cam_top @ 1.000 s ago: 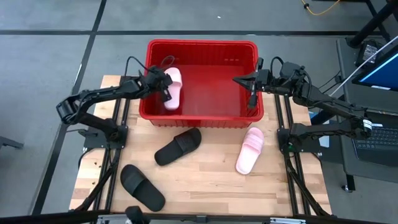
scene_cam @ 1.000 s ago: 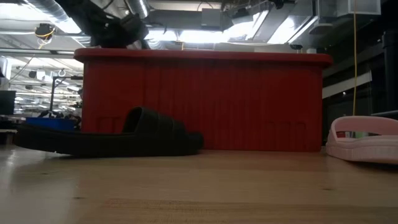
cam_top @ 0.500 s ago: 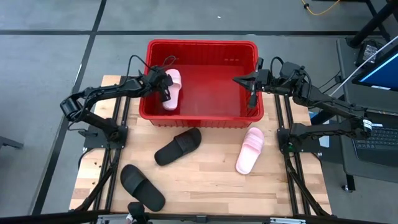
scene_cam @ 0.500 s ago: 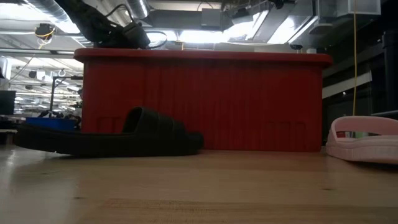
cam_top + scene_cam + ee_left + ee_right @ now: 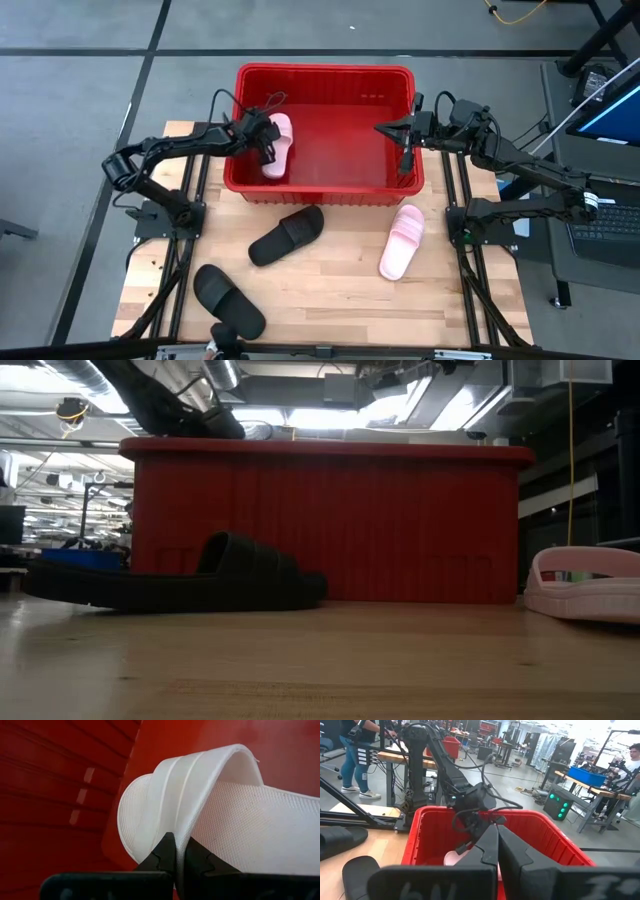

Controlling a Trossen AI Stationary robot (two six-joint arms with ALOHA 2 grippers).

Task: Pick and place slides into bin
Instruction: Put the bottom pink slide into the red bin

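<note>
We see 4 slide sandals, each open at the toe with 1 wide ribbed strap: 2 pale pink and 2 black. The left gripper (image 5: 266, 138) is inside the red bin (image 5: 325, 72) at its left end, its 2 fingers pinched on the strap of the pink slide in the bin (image 5: 277, 143); in the left wrist view the fingertips (image 5: 167, 851) nip the edge of that strap, and the footbed beside it shows a fine pebbled texture against the bin's red wall. The bin is a large rectangular basket with ribbed sides, standing at the far edge of the wooden table (image 5: 330, 300). The second pink slide (image 5: 402, 241) lies on the table just in front of the bin's right corner. 1 black slide (image 5: 287, 235) lies just in front of the bin's front wall, angled, and the other black slide (image 5: 229, 301) lies nearer the table's front left. The right gripper (image 5: 404, 150) hangs over the bin's right end with its fingers clenched together and nothing between them.
</note>
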